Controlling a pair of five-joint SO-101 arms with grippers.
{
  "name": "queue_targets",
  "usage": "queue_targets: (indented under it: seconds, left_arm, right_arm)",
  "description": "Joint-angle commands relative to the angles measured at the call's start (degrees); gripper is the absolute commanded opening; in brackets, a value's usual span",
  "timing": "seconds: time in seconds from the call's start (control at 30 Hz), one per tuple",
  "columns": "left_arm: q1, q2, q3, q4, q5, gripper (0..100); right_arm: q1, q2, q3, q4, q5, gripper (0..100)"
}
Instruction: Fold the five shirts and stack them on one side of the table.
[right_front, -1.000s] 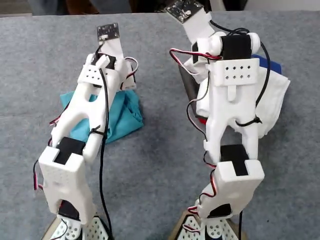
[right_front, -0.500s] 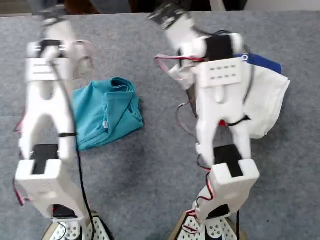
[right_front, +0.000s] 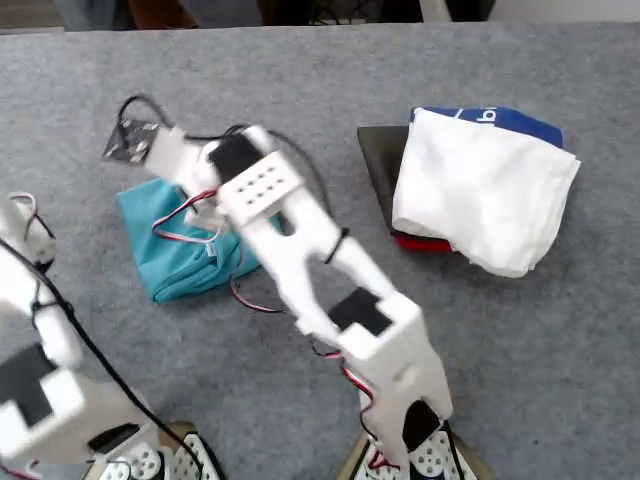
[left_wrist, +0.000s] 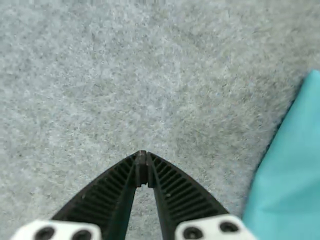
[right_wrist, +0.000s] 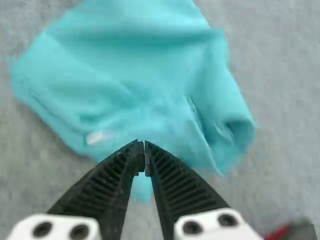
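**Both arms swing left, away from the stack**

Since half a second ago the right arm (right_front: 300, 240) has left the stack and crossed the table (right_front: 330, 80) diagonally, so it now lies over the teal shirt (right_front: 170, 260). The left arm (right_front: 30, 310) has swung out to the table's left edge, uncovering the shirt's left side. The shirt and the stack lie where they did.

Two arms and two hands are in view. The right hand (right_wrist: 141, 147) has its fingers pressed together with nothing between them. In its own wrist view the tips sit over the near edge of the teal shirt (right_wrist: 125, 85), just beside a small white tag (right_wrist: 97, 137). Whether the tips touch the cloth cannot be told. The left hand (left_wrist: 142, 157) is also pressed together and holds nothing. It hangs over bare grey table with the edge of the teal shirt (left_wrist: 290, 175) off to one side, apart from the tips.

Five garments can be counted. One is the teal shirt, lying alone on the left half of the table as a loose, rumpled bundle. The other four are stacked on the right side. The white shirt (right_front: 480, 190) is on top. A blue shirt (right_front: 500, 118) shows at the far edge beneath it, and a red edge (right_front: 420, 242) peeks out at the near side. A dark layer (right_front: 378, 165) sticks out toward the middle of the table. The teal shirt and the stack lie well apart, with bare table between them.
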Motion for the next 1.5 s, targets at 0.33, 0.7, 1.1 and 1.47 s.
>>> queue_targets:
  seconds: [0.33, 0.7, 1.1, 1.47]
  left_arm:
    - [-0.75, -16.79, 35.38, -27.43, -0.18, 3]
    - [-0.4, -17.23, 35.65, -27.52, -0.35, 3]
    - [-0.66, -17.23, 35.56, -27.52, -0.53, 3]
    - [-0.31, -17.85, 30.02, -27.08, -0.62, 3]
  right_arm:
    - [0.44, 22.9, -31.78, 5.45, -8.88, 1.4]
    - [8.97, 34.42, -48.22, 21.19, -8.79, 1.4]
    - [12.48, 12.7, -20.18, 22.33, -8.88, 1.3]
    - [18.2, -34.07, 34.33, 19.87, -2.29, 1.3]
